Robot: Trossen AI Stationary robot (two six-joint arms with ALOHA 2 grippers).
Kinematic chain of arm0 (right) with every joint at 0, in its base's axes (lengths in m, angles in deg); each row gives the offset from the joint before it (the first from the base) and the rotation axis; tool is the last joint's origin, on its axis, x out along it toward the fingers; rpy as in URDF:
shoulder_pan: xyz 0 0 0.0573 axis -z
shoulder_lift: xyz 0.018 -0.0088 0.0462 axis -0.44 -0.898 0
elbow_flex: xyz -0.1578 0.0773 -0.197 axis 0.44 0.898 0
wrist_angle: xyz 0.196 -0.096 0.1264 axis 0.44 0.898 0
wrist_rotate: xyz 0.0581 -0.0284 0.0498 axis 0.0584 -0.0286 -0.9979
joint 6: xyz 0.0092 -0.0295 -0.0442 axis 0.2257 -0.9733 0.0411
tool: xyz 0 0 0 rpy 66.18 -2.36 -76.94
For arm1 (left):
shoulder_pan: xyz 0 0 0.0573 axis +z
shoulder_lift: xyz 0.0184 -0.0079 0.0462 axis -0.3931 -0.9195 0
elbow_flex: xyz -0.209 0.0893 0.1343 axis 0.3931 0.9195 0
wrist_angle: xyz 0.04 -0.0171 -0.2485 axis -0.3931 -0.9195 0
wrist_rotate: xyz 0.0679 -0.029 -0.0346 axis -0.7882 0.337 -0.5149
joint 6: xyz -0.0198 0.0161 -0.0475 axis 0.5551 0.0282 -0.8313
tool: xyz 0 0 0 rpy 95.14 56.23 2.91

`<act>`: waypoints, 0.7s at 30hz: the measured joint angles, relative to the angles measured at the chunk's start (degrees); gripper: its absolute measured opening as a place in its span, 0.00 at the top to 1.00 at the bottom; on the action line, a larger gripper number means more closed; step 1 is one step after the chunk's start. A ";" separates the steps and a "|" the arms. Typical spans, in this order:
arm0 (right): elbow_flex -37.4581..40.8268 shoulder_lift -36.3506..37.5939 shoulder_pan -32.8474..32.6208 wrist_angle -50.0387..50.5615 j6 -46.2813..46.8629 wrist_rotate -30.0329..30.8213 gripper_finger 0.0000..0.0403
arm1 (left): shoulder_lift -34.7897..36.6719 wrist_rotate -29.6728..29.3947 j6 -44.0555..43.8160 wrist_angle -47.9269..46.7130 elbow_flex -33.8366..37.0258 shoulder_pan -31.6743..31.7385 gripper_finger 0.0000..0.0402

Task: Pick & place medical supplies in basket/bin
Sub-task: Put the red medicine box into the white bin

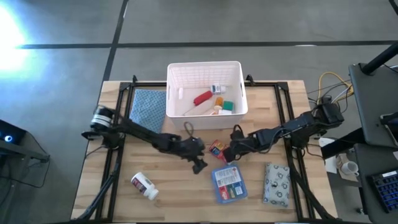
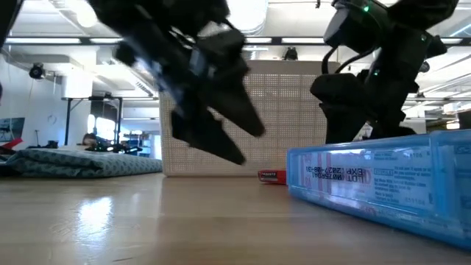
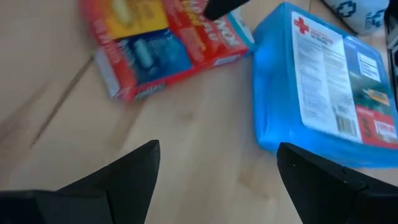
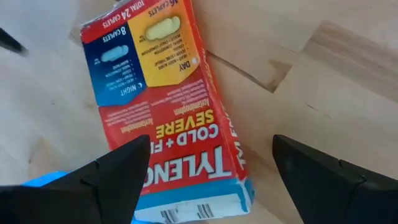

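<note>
The white slotted basket (image 1: 235, 73) stands at the table's far middle and holds a red tube (image 1: 202, 98) and a few small boxes. A red cold-medicine box (image 1: 216, 148) (image 4: 168, 106) lies flat on the table near the basket. My right gripper (image 1: 234, 151) (image 4: 208, 163) is open just right of the box, with one finger on either side of its near end and apart from it. My left gripper (image 1: 199, 162) (image 3: 217, 168) is open over bare wood left of the flat blue pack (image 1: 228, 184) (image 3: 329, 81). A white pill bottle (image 1: 144, 185) and a patterned pouch (image 1: 277, 183) lie near the front edge.
A blue textured cloth (image 1: 148, 106) lies left of the basket. A black frame (image 1: 281, 106) borders the table's sides. In the low view the blue pack (image 2: 383, 184) fills the near right, and the basket (image 2: 287, 118) stands behind both grippers. Bare wood lies between the pill bottle and the blue pack.
</note>
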 joint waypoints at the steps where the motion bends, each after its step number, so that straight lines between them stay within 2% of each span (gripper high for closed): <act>1: 0.60 0.04 0.23 -0.99 0.01 -0.13 0.19 | -1.53 1.81 0.94 -0.77 -1.89 0.69 0.25; 4: 1.81 0.17 0.53 -2.98 -0.71 -1.00 0.19 | -5.95 5.53 2.35 -4.67 -7.28 2.56 0.25; 9: 2.46 0.24 0.60 -3.78 -2.48 -2.70 0.19 | -10.20 6.75 4.66 -10.15 -12.85 4.65 0.25; 16: 2.68 0.10 1.01 -7.41 -5.21 -4.43 0.19 | -11.36 7.25 5.35 -9.62 -13.96 6.83 0.25; 21: 2.86 -0.08 2.28 -10.90 -8.18 -9.20 0.20 | -11.48 7.31 5.35 -9.38 -13.64 7.55 0.25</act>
